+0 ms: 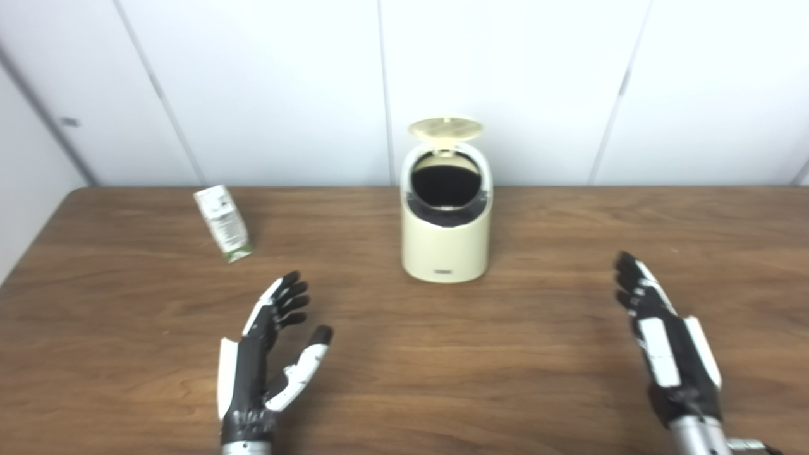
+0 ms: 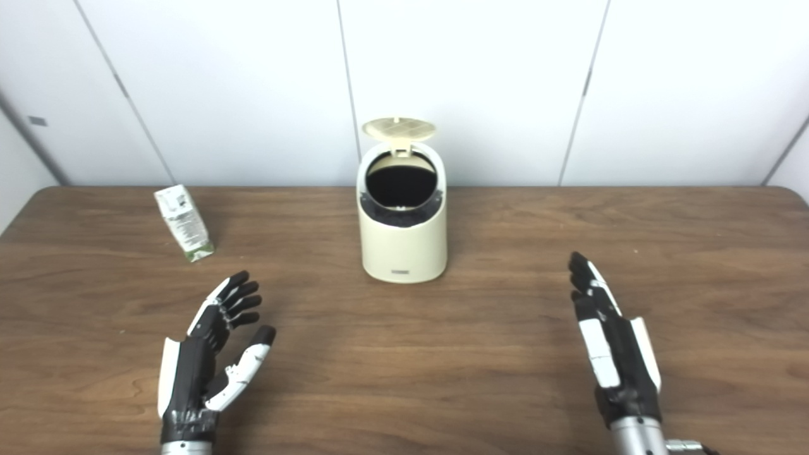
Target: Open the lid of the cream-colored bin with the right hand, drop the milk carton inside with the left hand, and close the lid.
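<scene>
Left eye view shows the left hand spread and empty, palm inward above the tabletop. Across from it the right hand is also empty, fingers straight and close together, edge-on. Between and beyond them stands the cream-colored bin, its lid raised; the interior looks dark, contents indiscernible. Far left, the milk carton stands upright, well apart from the bin.

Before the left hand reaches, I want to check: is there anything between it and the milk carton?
No. Between the left hand and the milk carton only bare table shows, in both views.
</scene>
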Motion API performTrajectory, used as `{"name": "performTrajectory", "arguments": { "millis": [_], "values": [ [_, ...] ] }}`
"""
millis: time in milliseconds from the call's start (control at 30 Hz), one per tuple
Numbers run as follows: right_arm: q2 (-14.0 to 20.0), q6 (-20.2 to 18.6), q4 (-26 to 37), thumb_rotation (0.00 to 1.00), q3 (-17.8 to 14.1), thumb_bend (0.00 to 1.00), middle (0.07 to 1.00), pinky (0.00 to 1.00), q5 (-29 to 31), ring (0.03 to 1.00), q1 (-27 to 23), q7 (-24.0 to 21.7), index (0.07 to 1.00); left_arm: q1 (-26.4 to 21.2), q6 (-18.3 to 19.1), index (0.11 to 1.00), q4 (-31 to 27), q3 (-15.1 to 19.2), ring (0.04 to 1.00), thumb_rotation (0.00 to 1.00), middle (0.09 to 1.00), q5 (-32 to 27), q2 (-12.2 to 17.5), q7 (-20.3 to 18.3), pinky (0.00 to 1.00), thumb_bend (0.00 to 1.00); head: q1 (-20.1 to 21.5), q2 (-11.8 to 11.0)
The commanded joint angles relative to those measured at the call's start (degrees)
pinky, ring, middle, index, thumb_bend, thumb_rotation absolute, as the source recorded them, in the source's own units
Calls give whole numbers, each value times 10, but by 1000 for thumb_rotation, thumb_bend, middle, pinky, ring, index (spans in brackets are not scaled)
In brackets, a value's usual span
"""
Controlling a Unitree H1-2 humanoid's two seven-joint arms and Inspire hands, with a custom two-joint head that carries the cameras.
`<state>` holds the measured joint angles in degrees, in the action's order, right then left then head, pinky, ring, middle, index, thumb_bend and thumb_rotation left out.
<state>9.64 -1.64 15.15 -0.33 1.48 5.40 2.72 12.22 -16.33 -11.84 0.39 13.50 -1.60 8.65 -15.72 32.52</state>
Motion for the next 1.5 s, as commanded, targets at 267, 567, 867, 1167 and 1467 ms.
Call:
{"name": "performTrajectory", "arguments": {
  "millis": [267, 567, 867, 1167, 1467],
  "values": [
    [12, 6, 28, 891, -27, 658, 887, 783, 37, 868, -16, -39, 895, -7, 25, 900, -37, 22, 803, 271, 849, 39, -19, 43, 774, 786, -99, -24],
    [5, 20, 2, 853, -32, 643, 801, 672, 29, 776, -16, -41, 825, -70, 91, 923, -71, 88, 836, 214, 893, 81, 23, 54, 752, 833, -125, -36],
    [3, 25, -10, 867, -24, 648, 802, 622, -8, 772, -19, -39, 828, -153, 194, 949, -76, 119, 946, 205, 968, 143, 102, 31, 899, 922, -129, -43],
    [2, 26, -15, 897, -22, 672, 807, 606, -25, 770, -23, -41, 842, -229, 237, 997, -14, 121, 994, 213, 999, 140, 176, 2, 927, 990, -119, -45],
    [-1, 20, -9, 925, -22, 744, 808, 585, -33, 769, -16, -40, 839, -305, 255, 1000, 104, 112, 1000, 178, 1000, 86, 218, -32, 962, 991, -111, -43]
  ]
}}
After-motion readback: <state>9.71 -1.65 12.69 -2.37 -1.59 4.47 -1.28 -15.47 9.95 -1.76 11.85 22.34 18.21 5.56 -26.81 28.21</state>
